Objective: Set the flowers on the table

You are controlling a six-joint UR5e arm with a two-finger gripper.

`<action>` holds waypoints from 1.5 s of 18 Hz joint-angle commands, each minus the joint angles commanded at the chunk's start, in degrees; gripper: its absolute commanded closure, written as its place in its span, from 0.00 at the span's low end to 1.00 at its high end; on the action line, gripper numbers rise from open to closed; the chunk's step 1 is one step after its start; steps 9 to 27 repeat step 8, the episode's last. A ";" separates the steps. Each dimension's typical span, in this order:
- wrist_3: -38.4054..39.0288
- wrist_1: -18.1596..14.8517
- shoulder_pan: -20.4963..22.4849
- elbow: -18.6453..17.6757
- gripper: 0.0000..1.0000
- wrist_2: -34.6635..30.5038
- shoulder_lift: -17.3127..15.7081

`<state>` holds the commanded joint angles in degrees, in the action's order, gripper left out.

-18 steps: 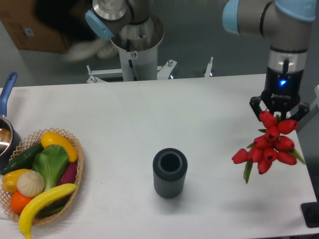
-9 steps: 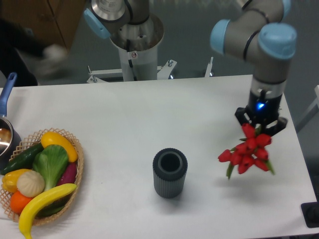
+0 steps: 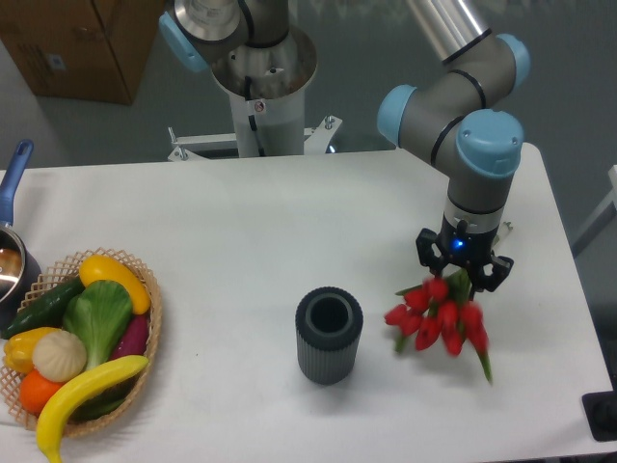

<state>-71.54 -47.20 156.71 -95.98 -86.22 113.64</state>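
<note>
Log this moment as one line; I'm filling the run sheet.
hand: shut on flowers | flowers: held right of vase | placed: not yet

The flowers (image 3: pixel 439 318) are showing motion blur in the lower right of the frame; individual blooms are still separable. The flower stems are not hiding the gripper (image 3: pixel 464 275) fingers, so the jaws can be seen closed around them. The left edge is cutting off the pot (image 3: pixel 12 253). The lower-right corner is cropping a dark object (image 3: pixel 603 415).
</note>
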 joint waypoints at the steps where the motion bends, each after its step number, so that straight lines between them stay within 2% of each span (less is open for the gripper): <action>1: -0.52 -0.09 0.35 0.26 0.00 0.61 -0.61; 8: -1.23 -0.26 2.55 2.37 0.00 1.50 -1.15; 27: -1.23 -0.26 2.55 2.37 0.00 1.50 -1.15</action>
